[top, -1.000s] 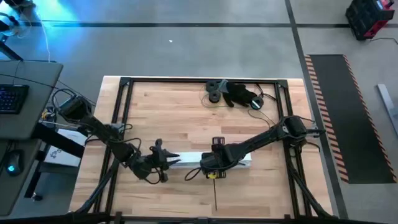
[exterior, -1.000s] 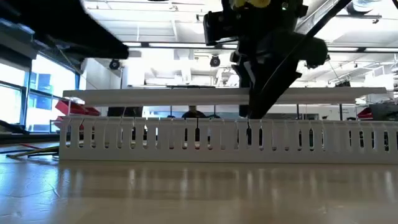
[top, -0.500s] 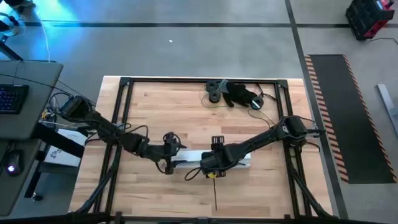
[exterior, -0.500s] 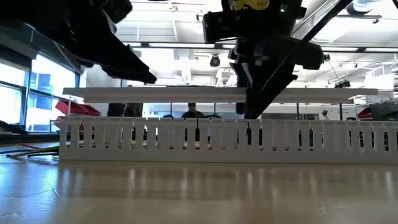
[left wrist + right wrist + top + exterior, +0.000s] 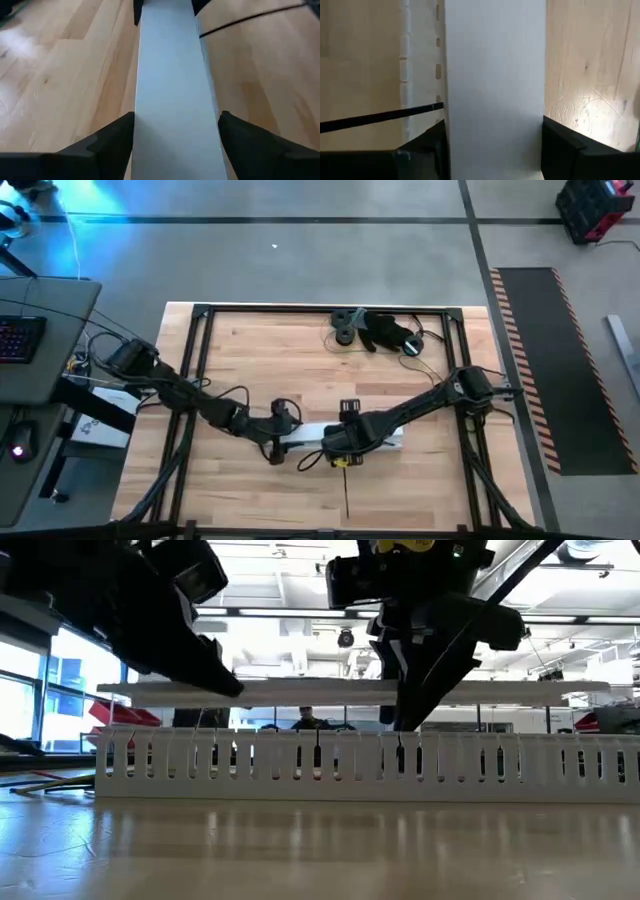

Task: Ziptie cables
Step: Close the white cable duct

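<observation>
The left arm reaches in from the table's [image 5: 250,350] left edge, and the left gripper [image 5: 281,442] sits at the left end of a long white flat cover [image 5: 310,434] lying across the middle of the table. In the left wrist view its two dark fingers [image 5: 112,142] stand apart on either side of that cover [image 5: 172,100], spread wider than the strip; whether they touch it cannot be told. From the low view the left gripper [image 5: 215,675] comes down to the cover's [image 5: 300,692] upper face, above a white slotted duct [image 5: 350,762] that stands on the table [image 5: 320,850].

Further right, the right gripper [image 5: 345,442] is on the same cover near its middle. In the right wrist view its fingers [image 5: 555,145] flank the white cover [image 5: 495,85] closely on both sides, closed onto it as far as can be seen, with the slotted duct wall [image 5: 422,65] beside it. A thin dark line [image 5: 380,117] crosses there; what it is cannot be told. A stiff thin dark stick [image 5: 346,492] juts out in the air above the wood by the right gripper, pointing to the table's near edge.

At the far edge, right of centre, the cables [image 5: 428,355] trail as thin dark wires next to a heap of black parts [image 5: 375,330], well apart from both grippers
</observation>
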Robot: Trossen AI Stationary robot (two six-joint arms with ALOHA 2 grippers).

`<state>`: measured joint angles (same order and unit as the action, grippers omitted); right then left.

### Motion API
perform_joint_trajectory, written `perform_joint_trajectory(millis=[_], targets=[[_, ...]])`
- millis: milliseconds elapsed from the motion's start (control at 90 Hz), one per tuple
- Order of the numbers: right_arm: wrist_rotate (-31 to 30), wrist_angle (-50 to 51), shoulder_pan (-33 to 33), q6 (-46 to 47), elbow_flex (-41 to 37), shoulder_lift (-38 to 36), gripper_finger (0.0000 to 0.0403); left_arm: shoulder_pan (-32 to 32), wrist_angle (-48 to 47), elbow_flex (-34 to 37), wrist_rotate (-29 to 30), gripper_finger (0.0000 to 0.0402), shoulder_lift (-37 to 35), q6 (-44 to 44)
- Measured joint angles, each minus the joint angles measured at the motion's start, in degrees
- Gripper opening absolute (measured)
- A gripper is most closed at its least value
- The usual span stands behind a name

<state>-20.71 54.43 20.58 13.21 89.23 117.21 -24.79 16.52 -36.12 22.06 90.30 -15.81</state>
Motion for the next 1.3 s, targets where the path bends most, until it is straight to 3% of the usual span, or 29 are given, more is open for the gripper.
perform_joint_trajectory(millis=[244, 578, 944, 1300], targets=[[-0.02, -0.06, -0.02, -0.22, -0.02, 0.0, 0.0194, -0.03, -2.5, -1.66, 1.05, 0.0208, 2.0, -0.04], [0.08, -0.41, -0.07, -0.86, -0.02, 0.0, 0.02, -0.14, -3.31, -1.74, 1.51, 0.0208, 1.79, -0.6], [6.27, 0.26, -0.37, -6.14, -0.02, -0.75, 0.0272, -0.51, -3.5, -1.74, 2.3, 0.0208, 1.79, -0.81], [7.42, 7.76, 0.99, -4.2, -0.02, -6.73, 0.0278, -0.58, -4.71, -1.77, 4.29, 0.0208, 1.77, -1.63]])
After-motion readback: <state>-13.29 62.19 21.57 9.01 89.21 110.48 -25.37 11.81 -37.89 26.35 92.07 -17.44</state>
